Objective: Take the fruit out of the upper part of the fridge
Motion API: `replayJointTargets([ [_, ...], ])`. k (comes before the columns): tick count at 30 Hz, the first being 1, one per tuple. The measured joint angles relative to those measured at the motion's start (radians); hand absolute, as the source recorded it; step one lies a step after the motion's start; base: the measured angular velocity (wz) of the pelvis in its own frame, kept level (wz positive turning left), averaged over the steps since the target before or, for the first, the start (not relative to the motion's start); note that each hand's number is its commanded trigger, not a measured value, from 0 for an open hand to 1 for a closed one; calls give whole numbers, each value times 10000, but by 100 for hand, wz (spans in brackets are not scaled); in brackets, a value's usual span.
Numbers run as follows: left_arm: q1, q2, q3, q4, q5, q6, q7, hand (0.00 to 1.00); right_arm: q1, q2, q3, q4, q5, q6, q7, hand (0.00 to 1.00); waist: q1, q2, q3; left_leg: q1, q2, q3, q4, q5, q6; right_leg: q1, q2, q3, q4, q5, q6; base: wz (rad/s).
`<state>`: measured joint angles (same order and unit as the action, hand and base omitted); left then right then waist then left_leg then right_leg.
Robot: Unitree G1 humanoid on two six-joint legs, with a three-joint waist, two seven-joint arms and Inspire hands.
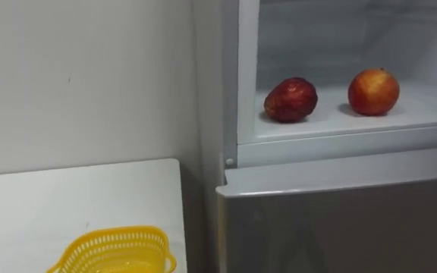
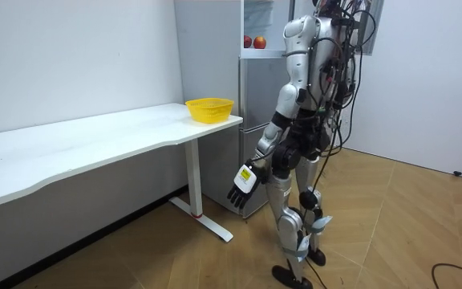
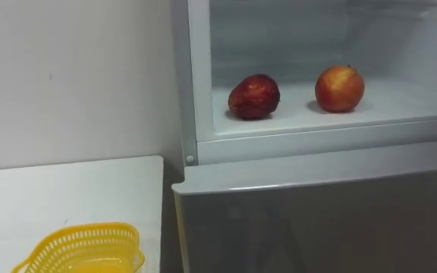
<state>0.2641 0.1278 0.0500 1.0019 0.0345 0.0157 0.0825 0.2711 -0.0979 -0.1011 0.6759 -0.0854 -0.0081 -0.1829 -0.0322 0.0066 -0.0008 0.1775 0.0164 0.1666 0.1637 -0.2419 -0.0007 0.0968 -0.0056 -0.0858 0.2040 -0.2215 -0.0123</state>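
Red fruit sits on the shelf (image 1: pixel 431 106) of the open upper fridge: two apples, a dark red apple (image 1: pixel 290 99) on the left and a red-and-yellow apple (image 1: pixel 373 92) to its right, set apart from each other. I have the robot standing before the fridge, its left hand (image 2: pixel 243 183) hanging low beside the leg, fingers loose and holding nothing. I judge the retrieval to be at its start, with no reach begun. The next move calls for lifting a hand to shelf height and closing it round one apple without rolling it. One yellow basket (image 1: pixel 116 249) sits on the white desk (image 1: pixel 67 197) beside the fridge, probably where the fruit should go.
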Motion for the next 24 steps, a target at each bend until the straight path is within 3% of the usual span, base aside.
replayJointTargets([
  [1,21,6,26,-41,19,-100,-29,0,144,19,12,-735,-118,-139,-142,0,5,85,-25,-3,15,-4,-2,0,0,3,30,26,-11,25,-3,-15],
  [3,27,17,59,-30,15,-272,-71,0,328,48,10,-1524,-440,-453,-266,0,-97,77,10,71,40,11,-25,0,0,42,63,51,-5,45,-23,-7],
  [10,94,14,61,188,23,-630,-304,0,956,86,61,-5765,-1572,-702,-1045,0,-188,190,-5,26,122,445,-30,1,-1,-163,168,276,18,88,-93,-13],
  [14,181,103,61,354,32,-786,-310,0,1007,43,4,-7165,-1600,-1275,-1688,0,-199,101,-12,42,121,479,-32,0,-2,-166,175,305,-8,95,-85,-2],
  [20,226,213,64,707,33,-950,-517,0,1008,-72,133,-9124,-1886,-1429,-2423,0,-105,129,-78,-143,139,557,-42,0,-1,-439,242,510,75,227,-68,-9],
  [22,201,225,64,867,20,-1101,-522,0,1004,-79,210,-9679,-2152,-1769,-2676,0,-14,132,-70,-102,150,638,-42,0,-1,-452,253,557,163,227,-68,-10],
  [24,163,224,55,1030,-12,-1158,-511,0,1001,-87,246,-9987,-2400,-1856,-2742,0,43,114,-61,-106,157,697,-42,0,-1,-441,256,575,168,229,-71,-5],
])
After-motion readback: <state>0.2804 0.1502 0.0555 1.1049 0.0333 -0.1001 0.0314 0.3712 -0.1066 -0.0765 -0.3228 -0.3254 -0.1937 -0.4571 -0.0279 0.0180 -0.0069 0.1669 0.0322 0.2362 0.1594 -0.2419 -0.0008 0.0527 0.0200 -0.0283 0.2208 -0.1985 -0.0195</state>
